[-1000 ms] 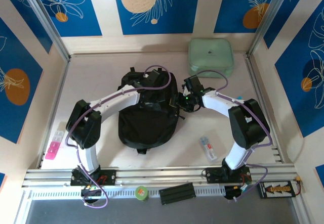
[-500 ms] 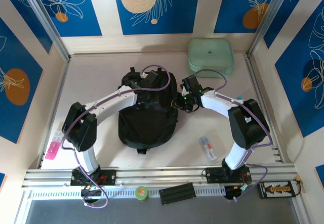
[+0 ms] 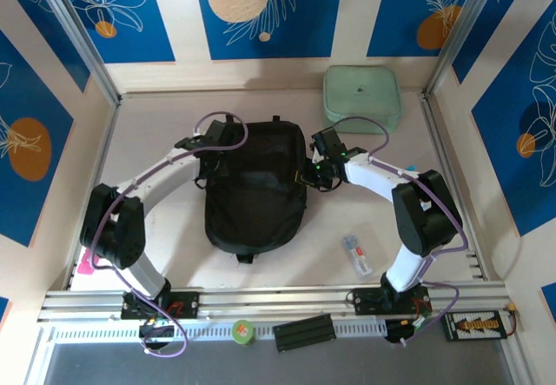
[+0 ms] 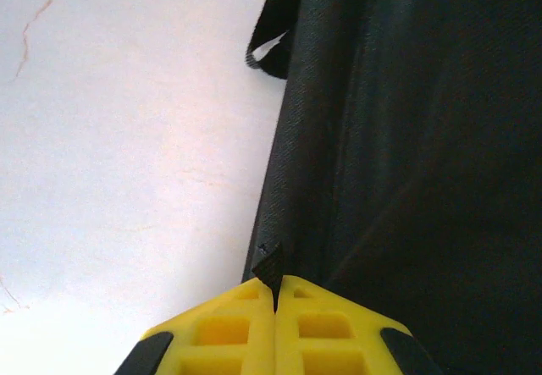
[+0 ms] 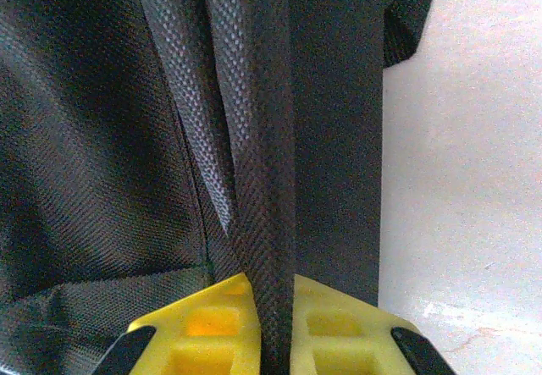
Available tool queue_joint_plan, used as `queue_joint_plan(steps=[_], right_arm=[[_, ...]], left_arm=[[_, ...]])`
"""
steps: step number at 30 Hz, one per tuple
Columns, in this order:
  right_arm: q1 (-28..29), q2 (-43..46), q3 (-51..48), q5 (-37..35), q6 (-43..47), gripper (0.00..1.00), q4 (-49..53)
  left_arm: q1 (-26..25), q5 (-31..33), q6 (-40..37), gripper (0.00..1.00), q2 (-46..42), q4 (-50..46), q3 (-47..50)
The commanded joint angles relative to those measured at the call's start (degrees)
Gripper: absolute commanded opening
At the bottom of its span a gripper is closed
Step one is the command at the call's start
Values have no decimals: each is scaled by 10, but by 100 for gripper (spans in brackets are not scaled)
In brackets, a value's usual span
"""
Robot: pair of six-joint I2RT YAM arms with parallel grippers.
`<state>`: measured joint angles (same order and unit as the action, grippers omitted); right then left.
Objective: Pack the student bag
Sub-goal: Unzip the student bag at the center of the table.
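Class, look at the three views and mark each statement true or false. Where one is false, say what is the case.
1. The bag lies on the table. True.
2. The right jaws stand open over bare table. False: they are shut on a strip of the bag's fabric.
3. The case rests on top of the bag. False: it lies apart from the bag, in the far right corner.
4. The left jaws pinch a small black tab at the bag's edge. True.

The student bag (image 3: 256, 189) lies between the left pincer (image 3: 211, 159) and right pincer (image 3: 304, 176), both seemingly touching its edges.
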<state>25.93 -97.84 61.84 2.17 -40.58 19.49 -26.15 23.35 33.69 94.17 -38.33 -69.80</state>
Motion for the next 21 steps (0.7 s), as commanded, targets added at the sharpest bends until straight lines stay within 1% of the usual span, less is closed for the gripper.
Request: queue_joint_plan(steps=[1,8,9,11,13,17,19,20,21], right_arm=[[-8,-11,19,-39,14,7,31],[-10,-32,56,-31,48,6,29],[-10,-39,67,-31,61,6,30],[-12,-55,94,-40,89,6,32],[-14,-77,125,-48,121,6,31],[-15,-119,190,-32,161,6,30],[-15,-135,226,-24,164,8,44],[-13,-137,241,-23,163,12,55],[-13,-133,253,-22,162,21,71]], left_arm=[[30,31,-21,0,-26,-17,19],[36,-17,-29,0,-42,-5,28],[36,-19,-29,10,-46,-6,28],[36,-23,-28,21,-59,-10,28],[37,-30,-24,37,-79,-10,32],[37,-60,-21,50,-127,-2,51],[38,-82,-21,59,-154,8,66],[38,-93,-24,62,-164,12,72],[38,-106,-28,65,-176,15,79]])
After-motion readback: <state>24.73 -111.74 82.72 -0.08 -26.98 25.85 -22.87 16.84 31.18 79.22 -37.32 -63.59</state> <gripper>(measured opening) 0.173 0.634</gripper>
